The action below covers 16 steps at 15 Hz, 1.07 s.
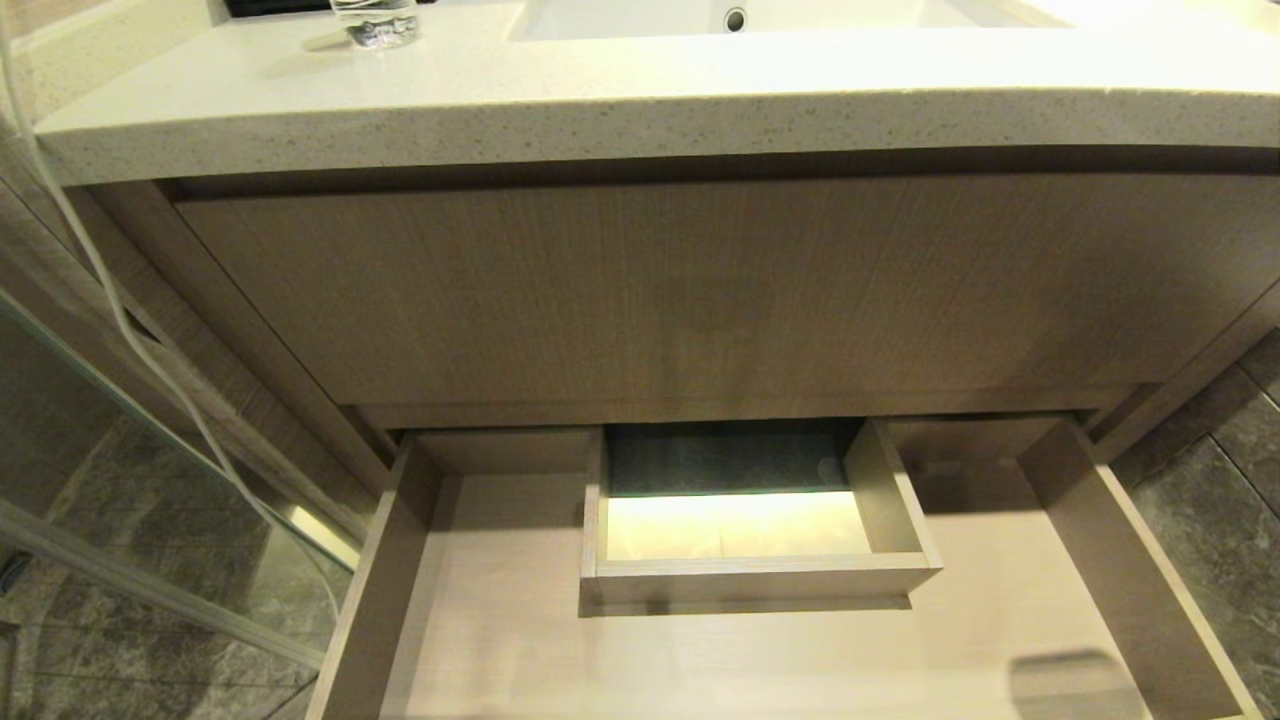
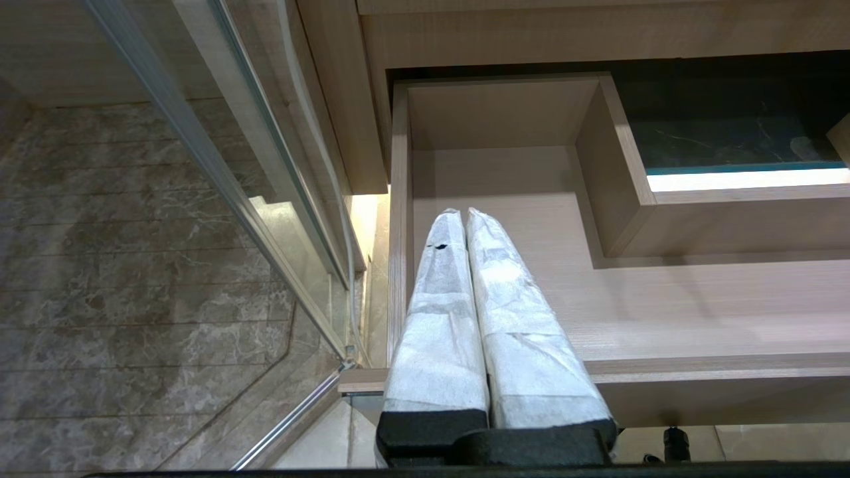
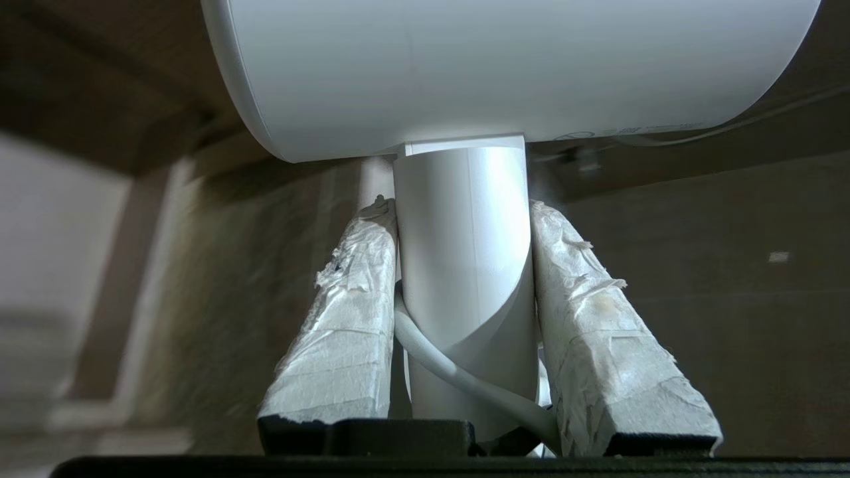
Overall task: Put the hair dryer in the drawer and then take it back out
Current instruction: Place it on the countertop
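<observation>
The drawer [image 1: 400, 560] stands pulled out below the vanity, light wood, with a boxed cut-out [image 1: 760, 575] in its middle; nothing lies on the drawer floor that shows. The hair dryer [image 3: 465, 265] appears only in the right wrist view: a white handle under a round white barrel [image 3: 518, 66], with a white cord [image 3: 438, 362] crossing the handle's base. My right gripper [image 3: 461, 209] is shut on that handle, outside the head view. My left gripper [image 2: 463, 212] is shut and empty, hanging over the drawer's [image 2: 664, 312] left front corner.
Above the drawer rise a taller plain wood panel [image 1: 700, 290] and a speckled countertop [image 1: 640, 100] carrying a sink [image 1: 740, 20] and a glass [image 1: 375, 25]. A glass shower panel [image 1: 150, 450] and a hanging white cable [image 1: 100, 280] stand at the left. Marble floor [image 1: 1220, 520] lies at the right.
</observation>
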### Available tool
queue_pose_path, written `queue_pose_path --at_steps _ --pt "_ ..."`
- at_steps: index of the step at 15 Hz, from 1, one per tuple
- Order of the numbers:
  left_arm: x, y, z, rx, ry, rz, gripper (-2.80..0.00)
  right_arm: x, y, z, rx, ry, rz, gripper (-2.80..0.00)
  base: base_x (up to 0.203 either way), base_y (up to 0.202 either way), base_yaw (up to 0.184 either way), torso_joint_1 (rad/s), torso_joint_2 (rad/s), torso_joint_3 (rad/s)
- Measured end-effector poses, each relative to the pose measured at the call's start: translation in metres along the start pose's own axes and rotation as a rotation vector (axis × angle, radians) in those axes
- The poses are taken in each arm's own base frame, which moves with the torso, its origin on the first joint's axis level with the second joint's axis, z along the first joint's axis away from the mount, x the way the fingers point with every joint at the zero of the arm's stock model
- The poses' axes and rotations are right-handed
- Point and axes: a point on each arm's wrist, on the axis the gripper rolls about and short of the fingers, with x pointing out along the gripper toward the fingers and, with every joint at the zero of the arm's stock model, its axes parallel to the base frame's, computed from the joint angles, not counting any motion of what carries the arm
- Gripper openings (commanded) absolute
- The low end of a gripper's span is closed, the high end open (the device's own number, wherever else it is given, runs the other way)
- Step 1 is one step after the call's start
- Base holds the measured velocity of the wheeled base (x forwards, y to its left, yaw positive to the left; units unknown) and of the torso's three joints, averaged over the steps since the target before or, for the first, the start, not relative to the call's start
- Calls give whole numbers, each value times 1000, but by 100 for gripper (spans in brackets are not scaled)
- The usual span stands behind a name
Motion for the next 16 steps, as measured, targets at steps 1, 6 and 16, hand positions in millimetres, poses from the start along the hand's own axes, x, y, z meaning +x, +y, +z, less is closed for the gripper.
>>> queue_pose_path --at_steps 1,6,16 --pt "0 0 0 0 0 0 -280 -14 -17 10 3 -47 -73 -280 0 0 0 0 0 0" --pt "0 0 0 0 -1 0 -280 -21 -91 58 10 -190 -292 -280 0 0 0 0 0 0" --pt "0 0 0 0 0 0 -280 157 -129 97 42 -292 -358 -280 0 0 0 0 0 0"
